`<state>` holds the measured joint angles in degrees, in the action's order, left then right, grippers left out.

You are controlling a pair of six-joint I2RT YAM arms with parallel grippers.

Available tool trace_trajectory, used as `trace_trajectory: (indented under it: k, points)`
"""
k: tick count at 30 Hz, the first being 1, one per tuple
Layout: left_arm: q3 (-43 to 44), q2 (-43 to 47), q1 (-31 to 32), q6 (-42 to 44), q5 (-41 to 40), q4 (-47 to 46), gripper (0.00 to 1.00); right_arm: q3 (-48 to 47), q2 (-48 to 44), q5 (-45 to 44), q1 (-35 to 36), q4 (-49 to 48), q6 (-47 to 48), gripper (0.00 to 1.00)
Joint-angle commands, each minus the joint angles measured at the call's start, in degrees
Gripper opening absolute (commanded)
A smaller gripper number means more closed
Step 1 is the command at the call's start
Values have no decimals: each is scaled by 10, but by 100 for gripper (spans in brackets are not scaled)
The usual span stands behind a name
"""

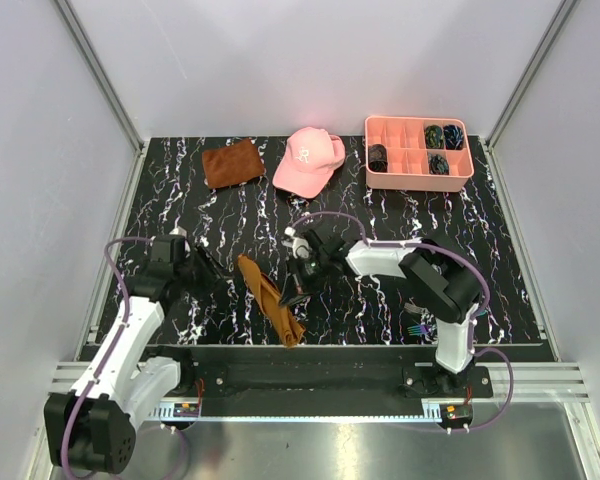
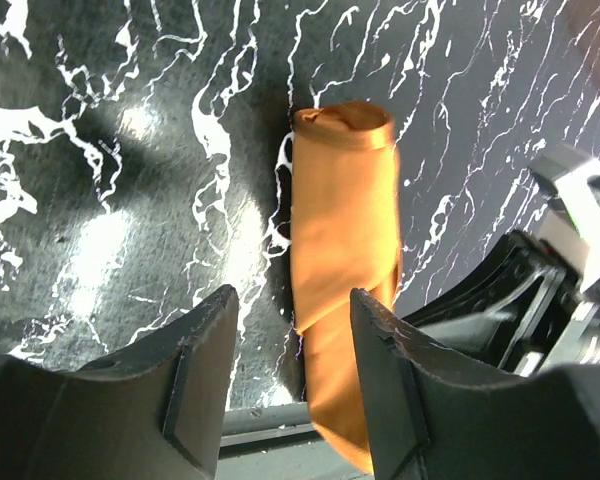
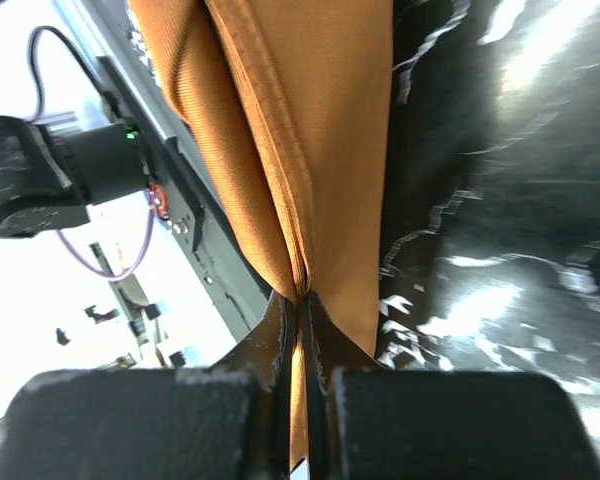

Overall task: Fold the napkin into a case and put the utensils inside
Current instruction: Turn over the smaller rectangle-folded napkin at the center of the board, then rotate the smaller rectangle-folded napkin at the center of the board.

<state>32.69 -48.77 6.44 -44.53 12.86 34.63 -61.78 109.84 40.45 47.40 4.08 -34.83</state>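
The napkin (image 1: 271,303) is folded into a long narrow orange-brown strip that lies slanted near the table's front edge. My right gripper (image 1: 296,286) is shut on a fold of it; in the right wrist view the cloth (image 3: 320,130) is pinched between the closed jaws (image 3: 300,325). My left gripper (image 1: 208,268) is open and empty just left of the strip. In the left wrist view the napkin (image 2: 342,220) runs between and beyond the spread fingers (image 2: 200,370). The iridescent utensils (image 1: 413,327) lie by the right arm's base, partly hidden.
A pink cap (image 1: 308,160) and a small rust-brown cloth (image 1: 232,162) lie at the back. A pink compartment tray (image 1: 384,178) holding dark items stands at the back right. The napkin's near end hangs over the table's front edge.
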Motion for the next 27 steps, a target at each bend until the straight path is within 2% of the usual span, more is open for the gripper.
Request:
trace_trajectory:
  k: [1, 3, 4, 6, 7, 8, 11, 14, 17, 20, 21, 22, 24, 27]
  points:
    - [33, -32, 0, 28, 31, -26, 52, 7, -10, 82, -71, -24, 41, 5]
    - [33, -54, 8, 29, 40, -34, 51, -22, 8, 108, -106, 47, 105, 17]
    - [32, -62, 12, 28, 45, -46, 52, -39, 14, 101, -122, 88, 134, 36]
    - [27, -81, 30, 22, 57, -62, 52, -82, 12, 26, -153, 185, 210, 46]
    - [26, -88, 38, 18, 69, -81, 52, -105, -1, -13, -153, 236, 221, 53]
    - [26, -96, 46, 15, 75, -91, 51, -111, -15, -71, -153, 253, 224, 66]
    - [39, -131, 79, 2, 89, -125, 51, -128, -70, -178, -153, 325, 214, 80]
    - [64, -169, 103, -5, 94, -154, 50, -123, -116, -267, -135, 384, 193, 79]
    - [75, -214, 105, -23, 124, -210, 48, -83, -161, -282, -69, 372, 130, 77]
    - [108, -271, 111, -34, 134, -240, 45, -32, -202, -286, -2, 311, 44, 67]
    - [126, -299, 113, -38, 132, -250, 45, -1, -209, -275, 8, 255, 3, 58]
    - [135, -314, 114, -43, 140, -257, 43, 15, -216, -255, 26, 224, -15, 54]
    - [157, -353, 116, -55, 143, -276, 42, 54, -220, -233, 34, 156, -46, 49]
    - [189, -409, 116, -52, 126, -278, 39, 68, -202, -223, 34, 144, -41, 37]
